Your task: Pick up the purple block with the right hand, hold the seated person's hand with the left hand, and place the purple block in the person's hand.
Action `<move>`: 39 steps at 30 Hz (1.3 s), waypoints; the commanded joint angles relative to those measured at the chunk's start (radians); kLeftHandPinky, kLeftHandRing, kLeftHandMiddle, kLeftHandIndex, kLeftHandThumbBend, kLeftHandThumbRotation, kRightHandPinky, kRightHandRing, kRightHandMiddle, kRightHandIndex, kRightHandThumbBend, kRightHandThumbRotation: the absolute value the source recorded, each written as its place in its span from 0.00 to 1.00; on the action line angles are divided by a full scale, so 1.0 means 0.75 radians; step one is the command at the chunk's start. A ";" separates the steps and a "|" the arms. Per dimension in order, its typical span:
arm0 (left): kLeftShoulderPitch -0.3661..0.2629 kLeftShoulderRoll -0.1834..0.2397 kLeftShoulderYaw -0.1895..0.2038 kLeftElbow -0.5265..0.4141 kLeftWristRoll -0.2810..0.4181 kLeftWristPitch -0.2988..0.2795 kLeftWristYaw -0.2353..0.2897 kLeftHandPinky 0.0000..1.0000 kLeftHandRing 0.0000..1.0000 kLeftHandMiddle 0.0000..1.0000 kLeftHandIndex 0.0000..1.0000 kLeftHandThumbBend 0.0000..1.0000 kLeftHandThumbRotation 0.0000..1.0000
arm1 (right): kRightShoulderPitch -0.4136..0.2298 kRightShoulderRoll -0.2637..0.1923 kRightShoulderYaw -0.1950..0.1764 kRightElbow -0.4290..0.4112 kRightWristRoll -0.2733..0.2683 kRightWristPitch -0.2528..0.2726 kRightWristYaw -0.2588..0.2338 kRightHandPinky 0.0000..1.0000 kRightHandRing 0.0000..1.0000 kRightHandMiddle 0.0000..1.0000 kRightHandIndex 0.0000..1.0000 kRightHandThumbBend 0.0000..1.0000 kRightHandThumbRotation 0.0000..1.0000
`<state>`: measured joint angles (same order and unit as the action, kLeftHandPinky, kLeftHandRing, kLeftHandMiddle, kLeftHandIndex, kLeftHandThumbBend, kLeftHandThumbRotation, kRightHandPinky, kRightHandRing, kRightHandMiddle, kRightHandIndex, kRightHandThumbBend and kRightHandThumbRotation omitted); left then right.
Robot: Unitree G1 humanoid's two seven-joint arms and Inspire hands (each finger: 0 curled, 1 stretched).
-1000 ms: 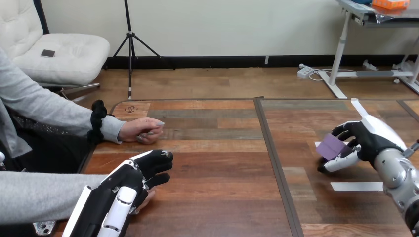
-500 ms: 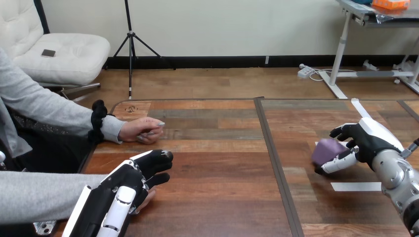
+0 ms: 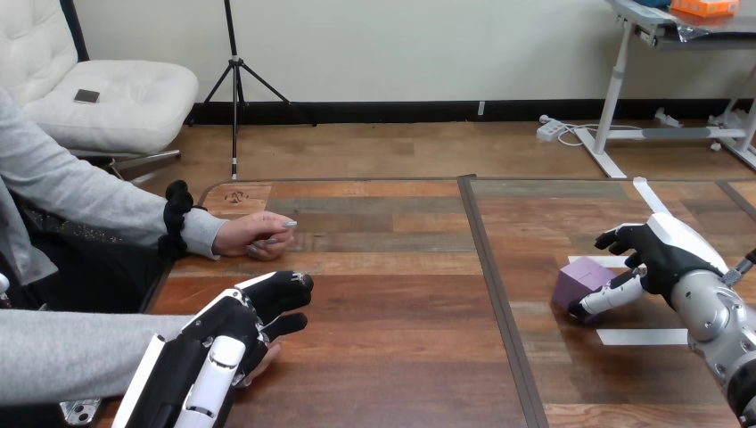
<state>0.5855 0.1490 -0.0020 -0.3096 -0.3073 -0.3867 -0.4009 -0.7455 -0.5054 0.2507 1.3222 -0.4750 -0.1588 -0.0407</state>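
Observation:
The purple block (image 3: 577, 280) lies on the wooden table (image 3: 401, 294) at the right, just left of my right hand (image 3: 661, 252). That hand is open, its fingers spread and relaxed; the white thumb (image 3: 609, 299) touches the block's lower right side and the black fingers stand above it, apart. At the lower left my left hand (image 3: 234, 332) lies over the person's hand (image 3: 267, 355), its fingers open and reaching forward; only the person's fingertips peek out beneath. The person's other hand (image 3: 254, 235) rests loosely closed on the table further back.
White tape strips lie on the table at the right, one (image 3: 643, 336) near my right forearm and one (image 3: 648, 194) behind the hand. A dark seam (image 3: 492, 276) runs front to back across the table's middle.
The purple block has left my right hand's hold and dropped down and left onto the table. The right hand's fingers have loosened. My left hand and the person's hands have not moved.

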 commanded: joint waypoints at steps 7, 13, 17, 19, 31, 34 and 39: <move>-0.069 -0.001 0.011 -0.026 -0.012 -0.012 0.003 0.78 0.82 0.79 0.71 0.54 0.84 | -0.051 0.009 0.000 -0.001 0.004 -0.008 0.002 0.71 0.81 0.84 0.80 1.00 0.13; -0.074 -0.005 0.011 -0.014 -0.015 -0.027 -0.002 0.78 0.82 0.79 0.71 0.53 0.84 | -0.047 0.006 0.003 -0.001 0.001 -0.019 -0.003 0.69 0.79 0.83 0.80 1.00 0.13; -0.070 -0.005 0.010 -0.019 -0.014 -0.023 -0.001 0.78 0.82 0.79 0.71 0.52 0.84 | -0.047 0.006 0.004 -0.001 0.001 -0.017 -0.004 0.68 0.79 0.82 0.80 1.00 0.13; -0.068 -0.005 0.010 -0.021 -0.013 -0.021 0.001 0.78 0.82 0.79 0.71 0.52 0.84 | -0.046 0.006 0.005 -0.001 -0.001 -0.018 -0.007 0.68 0.79 0.82 0.79 1.00 0.13; -0.069 -0.006 0.008 -0.015 -0.013 -0.032 -0.005 0.78 0.83 0.80 0.71 0.52 0.85 | -0.052 0.015 0.022 0.000 -0.009 0.010 -0.010 0.67 0.80 0.83 0.80 1.00 0.13; -0.071 -0.008 0.008 -0.012 -0.015 -0.034 -0.005 0.78 0.83 0.80 0.71 0.52 0.85 | -0.054 0.017 0.020 0.000 -0.005 0.013 -0.001 0.67 0.79 0.83 0.80 1.00 0.13; -0.071 -0.007 0.008 -0.012 -0.017 -0.030 -0.007 0.79 0.83 0.80 0.71 0.51 0.85 | -0.051 0.020 0.008 -0.003 0.011 0.002 0.008 0.65 0.78 0.82 0.80 1.00 0.13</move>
<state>0.5856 0.1490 -0.0019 -0.3096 -0.3075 -0.3868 -0.4028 -0.7455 -0.5054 0.2630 1.3255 -0.4749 -0.1503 -0.0386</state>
